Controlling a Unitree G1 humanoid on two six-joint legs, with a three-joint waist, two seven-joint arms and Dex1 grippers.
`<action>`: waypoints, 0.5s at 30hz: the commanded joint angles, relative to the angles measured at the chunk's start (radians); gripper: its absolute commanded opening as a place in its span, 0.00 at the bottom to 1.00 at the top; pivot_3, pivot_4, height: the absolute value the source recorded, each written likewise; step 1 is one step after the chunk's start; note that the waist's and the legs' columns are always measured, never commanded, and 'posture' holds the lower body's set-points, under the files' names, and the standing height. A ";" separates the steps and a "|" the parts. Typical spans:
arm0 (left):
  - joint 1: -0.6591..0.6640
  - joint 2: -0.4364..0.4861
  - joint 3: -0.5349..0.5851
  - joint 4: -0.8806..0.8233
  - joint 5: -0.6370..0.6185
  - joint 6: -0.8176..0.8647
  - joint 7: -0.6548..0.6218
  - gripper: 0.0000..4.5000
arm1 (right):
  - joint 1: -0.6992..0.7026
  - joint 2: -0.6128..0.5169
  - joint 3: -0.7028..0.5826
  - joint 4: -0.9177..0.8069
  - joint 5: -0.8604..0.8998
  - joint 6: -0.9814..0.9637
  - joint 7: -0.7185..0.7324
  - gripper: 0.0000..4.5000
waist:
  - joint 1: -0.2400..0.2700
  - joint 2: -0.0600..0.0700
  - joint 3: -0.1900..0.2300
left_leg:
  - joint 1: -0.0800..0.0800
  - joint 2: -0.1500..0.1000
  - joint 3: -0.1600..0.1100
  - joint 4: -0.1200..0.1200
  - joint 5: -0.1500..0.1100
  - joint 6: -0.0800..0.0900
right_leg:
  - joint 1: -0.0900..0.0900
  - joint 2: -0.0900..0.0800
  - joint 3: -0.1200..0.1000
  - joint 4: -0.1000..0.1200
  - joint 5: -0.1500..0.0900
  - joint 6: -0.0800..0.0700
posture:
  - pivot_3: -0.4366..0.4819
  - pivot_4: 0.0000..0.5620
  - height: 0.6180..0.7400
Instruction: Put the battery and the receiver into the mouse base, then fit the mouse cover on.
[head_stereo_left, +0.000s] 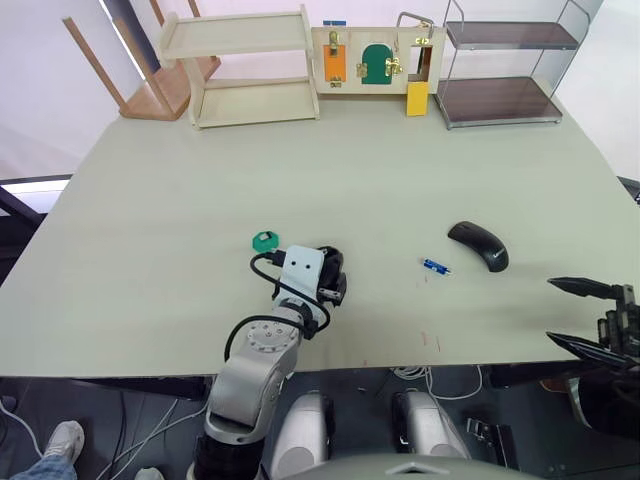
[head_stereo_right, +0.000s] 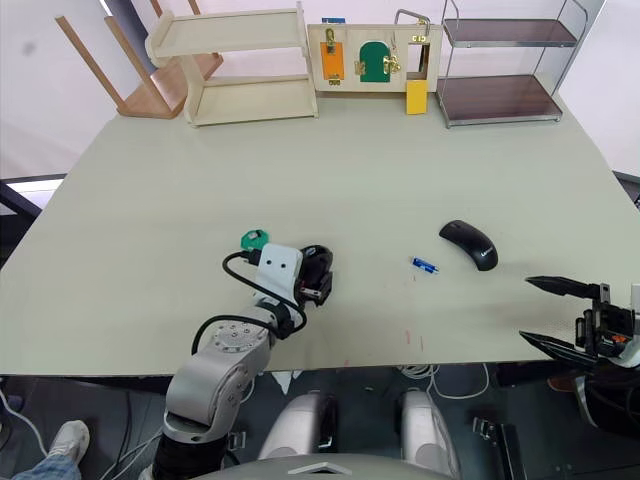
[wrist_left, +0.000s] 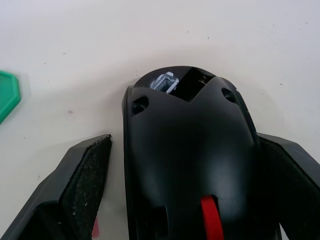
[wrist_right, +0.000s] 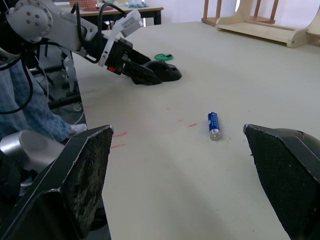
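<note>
Black mouse base sits between spread left gripper fingers, seemingly ungrasped | battery, mouse cover still on table | right gripper released, empty | nothing assembled

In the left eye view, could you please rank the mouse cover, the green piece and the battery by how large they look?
1. mouse cover
2. green piece
3. battery

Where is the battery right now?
The battery lies on the table, right of centre, just left of the mouse cover, ahead of the open right gripper.
</note>
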 joint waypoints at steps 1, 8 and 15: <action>0.006 -0.008 0.006 -0.021 -0.004 0.015 -0.007 1.00 | -0.010 0.003 -0.040 -0.032 0.003 0.009 0.006 0.97 | 0.000 0.000 0.000 | 0.000 0.000 0.000 0.000 0.000 0.000 | 0.000 0.000 0.000 0.000 0.000 0.000 | 0.48 0.27 1.00; -0.005 -0.020 0.011 -0.001 0.000 0.017 -0.006 0.65 | -0.009 0.001 -0.056 -0.043 -0.004 0.025 0.006 1.00 | 0.000 0.000 0.000 | 0.000 0.000 0.000 0.000 0.000 0.000 | 0.000 0.000 0.000 0.000 0.000 0.000 | 0.48 0.27 1.00; -0.013 -0.012 0.018 0.006 0.011 -0.014 -0.008 0.65 | -0.018 0.006 -0.063 -0.049 -0.012 0.036 0.006 1.00 | 0.001 0.000 0.000 | 0.000 0.000 0.000 0.000 0.000 0.000 | 0.000 0.000 0.000 0.000 0.000 0.000 | 0.48 0.27 1.00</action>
